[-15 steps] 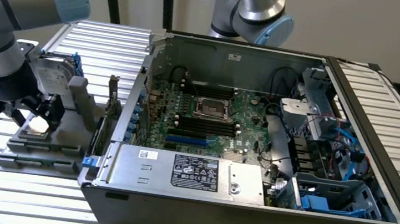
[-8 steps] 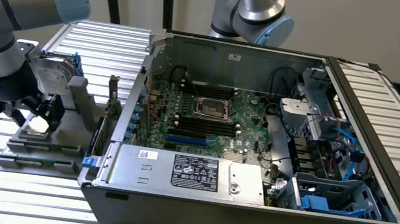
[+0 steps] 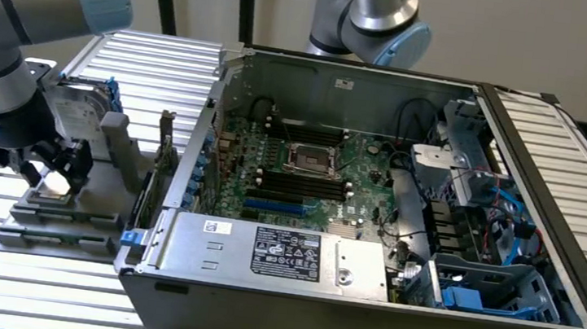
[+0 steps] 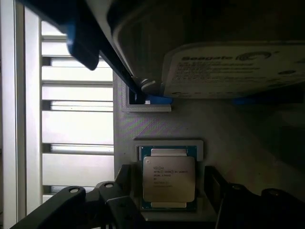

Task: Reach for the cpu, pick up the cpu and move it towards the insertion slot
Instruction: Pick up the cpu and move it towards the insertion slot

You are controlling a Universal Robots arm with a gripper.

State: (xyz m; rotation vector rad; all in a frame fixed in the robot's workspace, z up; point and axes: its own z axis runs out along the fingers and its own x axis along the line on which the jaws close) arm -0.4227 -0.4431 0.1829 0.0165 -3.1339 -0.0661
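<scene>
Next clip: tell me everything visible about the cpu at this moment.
The cpu is a small flat square chip with a silvery metal lid bearing dark printed text, set on a greenish board rim. It lies flat, lid up, seated in a shallow recess of the grey plastic holder. The dark open end effector straddles it, one finger on each side, neither visibly touching it.

Cpu seated in grey holder, jaws spread either side, labelled hard drive near
</scene>
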